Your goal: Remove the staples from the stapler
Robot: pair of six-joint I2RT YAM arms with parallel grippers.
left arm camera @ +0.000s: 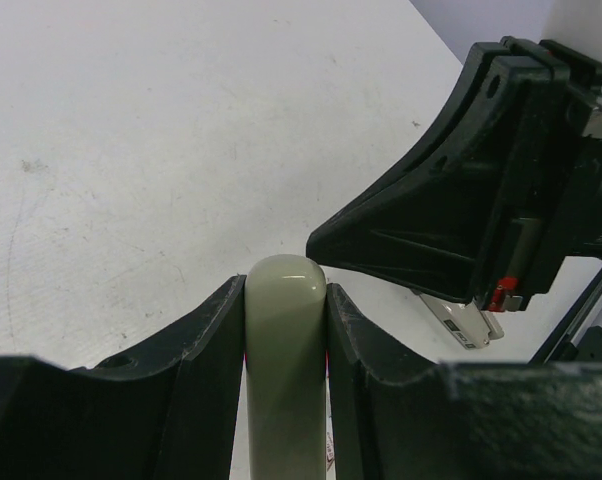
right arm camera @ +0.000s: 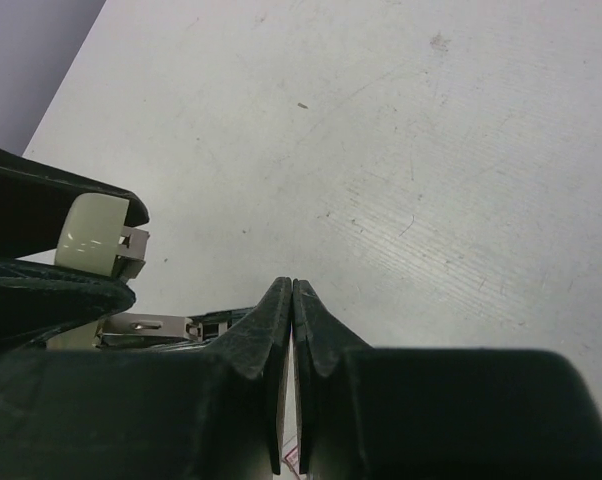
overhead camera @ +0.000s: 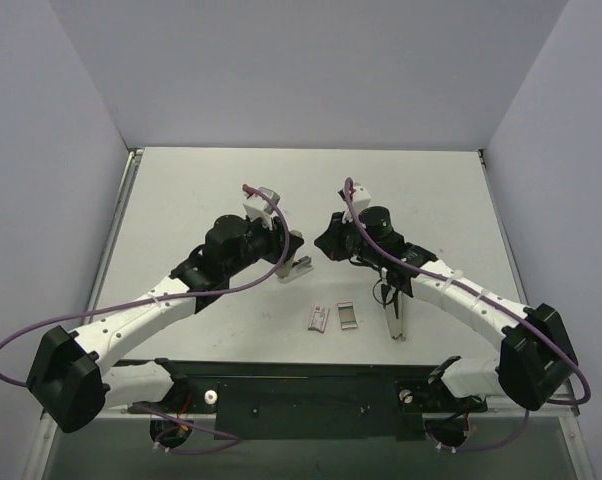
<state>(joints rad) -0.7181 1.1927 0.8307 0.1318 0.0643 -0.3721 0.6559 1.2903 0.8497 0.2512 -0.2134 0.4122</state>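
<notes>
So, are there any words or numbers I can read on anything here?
No text can be read anywhere.
The small white card has red marks, but they are too small to read.
The olive-grey bar in the left claw is plain, with no writing.

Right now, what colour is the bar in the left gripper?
Plain glossy olive-grey; the rounded bar in the left gripper shows best in the left wrist view.
</notes>
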